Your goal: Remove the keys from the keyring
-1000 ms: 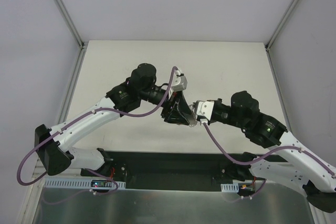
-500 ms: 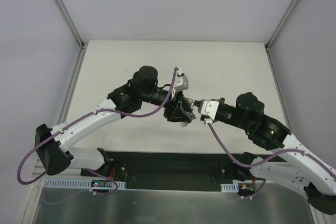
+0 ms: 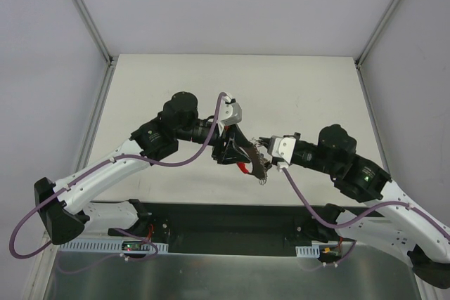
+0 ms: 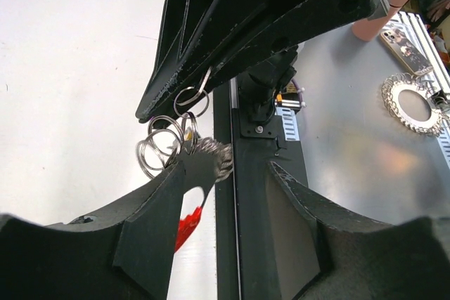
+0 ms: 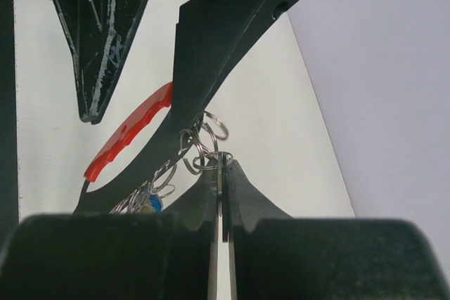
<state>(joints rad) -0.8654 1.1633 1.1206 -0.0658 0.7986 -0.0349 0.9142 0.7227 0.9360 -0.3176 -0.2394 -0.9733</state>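
Observation:
The keys hang as a bunch (image 3: 258, 166) between the two grippers above the table. A red grip (image 3: 244, 167) (image 4: 186, 219) (image 5: 130, 138) and a blue head (image 5: 148, 204) show. The keyring is a chain of thin silvery rings (image 5: 200, 142) (image 4: 163, 149). My right gripper (image 5: 221, 164) (image 3: 267, 150) is shut on the end ring. My left gripper (image 4: 235, 170) (image 3: 238, 151) is open. One of its fingers (image 4: 158, 230) lies against the rings. The red grip shows behind that finger, and nothing sits between the pads.
The cream table (image 3: 176, 82) has white walls on three sides. A black base rail (image 3: 232, 223) runs along the near edge. Beyond it is a metal surface (image 4: 365, 152) with a shiny ring-shaped object (image 4: 415, 103) and a pink item (image 4: 390, 1).
My left arm has swung left and its gripper has turned a little. The key bunch and red grip now hang in view between the grippers. The right gripper stays shut.

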